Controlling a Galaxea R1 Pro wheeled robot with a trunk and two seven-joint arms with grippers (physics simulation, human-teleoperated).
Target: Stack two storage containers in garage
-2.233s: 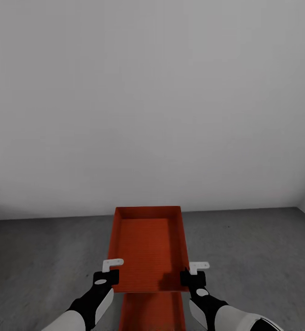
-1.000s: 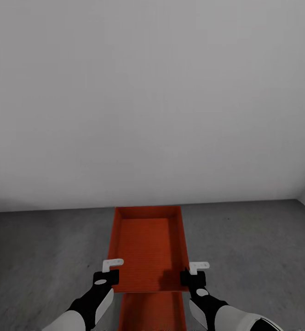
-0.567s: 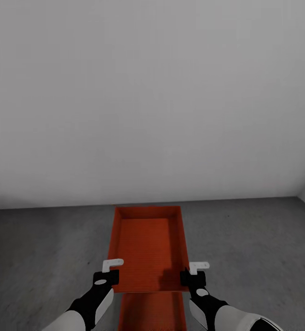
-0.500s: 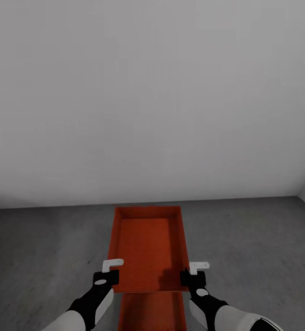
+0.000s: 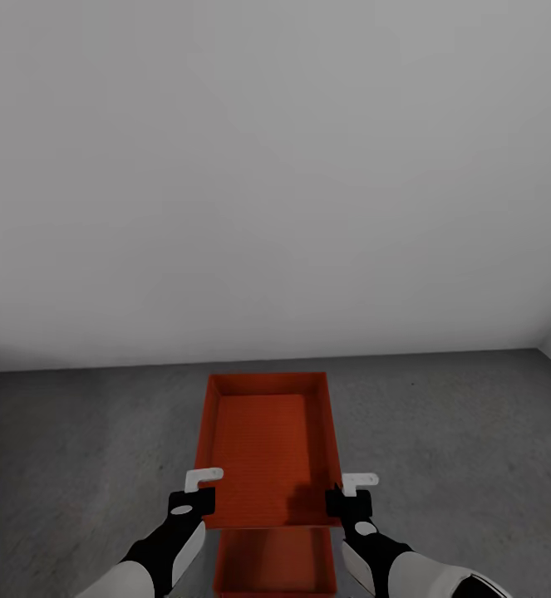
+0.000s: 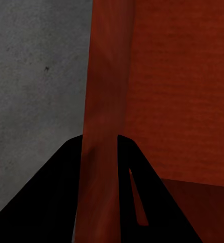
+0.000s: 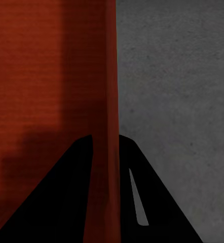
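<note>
In the head view the upper orange-red, thin-walled rectangular storage container [image 5: 268,448] hung over the dark grey, matte concrete-like floor [image 5: 76,448] of the garage, with the plain white-grey wall [image 5: 275,166] at 12 o'clock. The left gripper [image 5: 197,492] pinched its left side wall at about 8 o'clock of the bin, and the right gripper [image 5: 351,493] pinched the right wall at about 4 o'clock. In each wrist view the dark fingers sat on either side of a thin red wall, narrowly closed on it, probably to keep the bin level. The second orange-red, open-topped storage container [image 5: 275,563] lay directly beneath at 6 o'clock, apparently on the floor. The held bin seemed lined up above it for stacking.
</note>
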